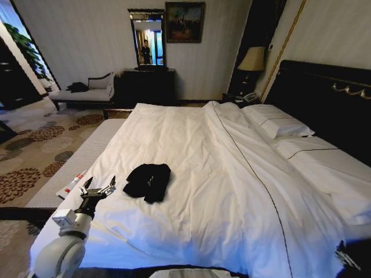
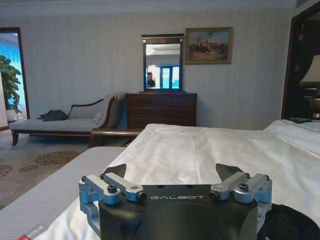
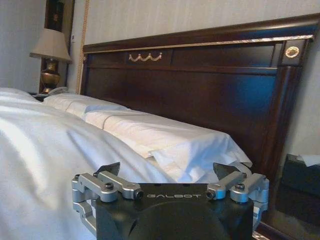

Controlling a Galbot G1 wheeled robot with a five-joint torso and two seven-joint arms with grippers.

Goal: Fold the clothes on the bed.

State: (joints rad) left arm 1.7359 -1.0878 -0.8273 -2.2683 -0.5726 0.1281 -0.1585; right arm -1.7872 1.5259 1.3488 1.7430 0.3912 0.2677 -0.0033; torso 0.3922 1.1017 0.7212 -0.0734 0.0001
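The head view looks down from above the near edge of the bed [image 1: 191, 174], toward the far wall with the mirror [image 1: 148, 39]. The left wrist view sits low, just over the duvet [image 2: 210, 150], and faces the same wall and mirror. The right wrist view is also low and faces the headboard [image 3: 200, 90] and the pillows [image 3: 165, 140], quite near them.

Our left arm [image 1: 61, 246] reaches up from 7 o'clock of the head view, wrist angled toward 1 o'clock. Left gripper [image 1: 99, 186] has its fingers spread wide, holding nothing; in the left wrist view [image 2: 175, 175] both dark fingertips [image 2: 119, 170] stand well apart. Right gripper [image 1: 346, 256] sits low at 4 o'clock; in the right wrist view [image 3: 170, 172] it's likewise spread wide, nothing between the fingers.
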